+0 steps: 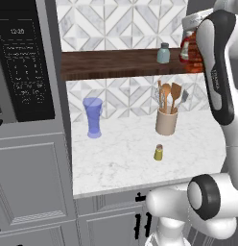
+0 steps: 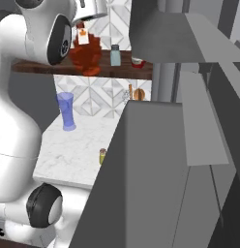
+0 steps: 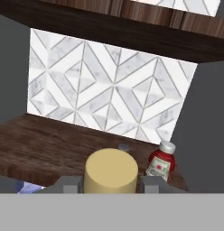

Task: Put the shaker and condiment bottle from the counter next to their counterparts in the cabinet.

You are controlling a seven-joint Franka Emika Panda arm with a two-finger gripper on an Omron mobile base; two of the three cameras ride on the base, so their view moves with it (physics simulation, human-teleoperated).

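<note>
gripper [image 3: 111, 186] clamped on condiment bottle [image 3: 111, 173], seemingly above cabinet [image 1: 111, 65] | holder [image 1: 166, 122]: wooden utensils [image 1: 170, 96]

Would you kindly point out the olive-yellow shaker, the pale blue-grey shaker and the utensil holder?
olive-yellow shaker [image 1: 159, 153], left base view, body.
pale blue-grey shaker [image 1: 163, 54], left base view, body.
utensil holder [image 1: 166, 123], left base view, front wall.

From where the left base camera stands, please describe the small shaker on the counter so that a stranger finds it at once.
Look at the white marble counter under the dark wooden shelf. In front of the beige utensil holder, nearer the counter's edge, stands the shaker. It is tiny, olive-yellow with a greyish top, far shorter than the blue glass.
</note>
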